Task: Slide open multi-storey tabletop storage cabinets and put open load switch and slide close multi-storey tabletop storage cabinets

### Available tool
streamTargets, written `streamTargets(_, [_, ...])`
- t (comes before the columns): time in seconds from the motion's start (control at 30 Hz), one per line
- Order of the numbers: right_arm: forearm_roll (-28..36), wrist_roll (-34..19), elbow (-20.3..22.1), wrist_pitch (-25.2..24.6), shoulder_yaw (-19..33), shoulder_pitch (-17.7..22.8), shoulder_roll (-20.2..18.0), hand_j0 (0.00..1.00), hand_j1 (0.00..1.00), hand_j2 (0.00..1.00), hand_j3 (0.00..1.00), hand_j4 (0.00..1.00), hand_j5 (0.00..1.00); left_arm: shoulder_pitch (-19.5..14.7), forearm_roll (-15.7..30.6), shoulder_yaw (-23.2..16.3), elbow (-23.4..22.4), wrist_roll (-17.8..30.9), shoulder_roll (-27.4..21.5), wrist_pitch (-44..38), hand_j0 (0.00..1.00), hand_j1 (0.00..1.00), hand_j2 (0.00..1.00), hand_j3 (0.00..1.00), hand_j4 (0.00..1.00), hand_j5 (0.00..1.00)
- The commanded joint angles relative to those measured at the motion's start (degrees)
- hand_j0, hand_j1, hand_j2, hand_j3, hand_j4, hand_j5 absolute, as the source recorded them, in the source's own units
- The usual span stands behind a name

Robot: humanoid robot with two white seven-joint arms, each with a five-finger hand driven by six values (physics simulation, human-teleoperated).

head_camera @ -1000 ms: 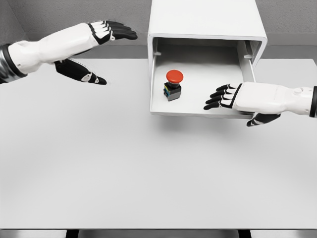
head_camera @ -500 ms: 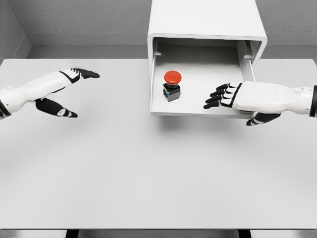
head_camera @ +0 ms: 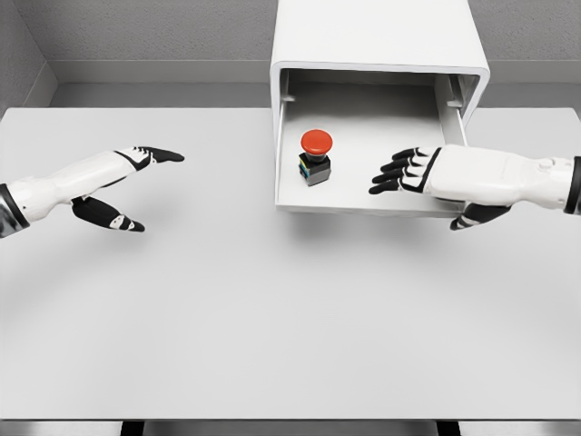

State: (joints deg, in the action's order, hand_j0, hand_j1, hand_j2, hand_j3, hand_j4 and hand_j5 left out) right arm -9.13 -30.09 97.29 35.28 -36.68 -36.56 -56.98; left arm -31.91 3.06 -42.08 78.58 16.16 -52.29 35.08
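Smooth white and boxy with rounded corners, the cabinet [head_camera: 377, 41] sits at twelve o'clock on the matte pale table [head_camera: 272, 318], its shallow drawer [head_camera: 363, 204] pulled out. Inside the drawer, toward nine o'clock, stands the switch [head_camera: 315, 156], a domed red button on a dark blocky base. At three o'clock the right hand [head_camera: 427, 174] hovers over the drawer, black fingers [head_camera: 392, 173] loosely spread, grasping nothing. At nine o'clock the left hand [head_camera: 123, 177] is extended flat, thumb apart, empty.

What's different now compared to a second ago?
The left robot hand dropped from up beside the cabinet to low over the table at left, open and empty. The right robot hand edged slightly up over the open drawer. The switch barely moved in the drawer.
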Motion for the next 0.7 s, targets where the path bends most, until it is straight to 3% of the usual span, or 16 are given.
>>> streamTargets(0.0, [0.34, 0.38, -0.09, -0.28, 0.12, -0.09, -0.06, 1.0, 1.0, 1.0, 1.0, 1.0, 1.0, 0.0, 0.45, 0.16, 0.0, 0.36, -0.01, -0.08, 1.0, 1.0, 1.0, 1.0, 1.0, 1.0])
streamTargets(0.67, [0.25, 0.2, -1.05, -0.28, 0.47, -0.88, 3.27, 1.0, 1.0, 1.0, 1.0, 1.0, 1.0, 0.0, 0.37, 0.34, -0.18, 1.5, 0.7, -0.08, 1.0, 1.0, 1.0, 1.0, 1.0, 1.0])
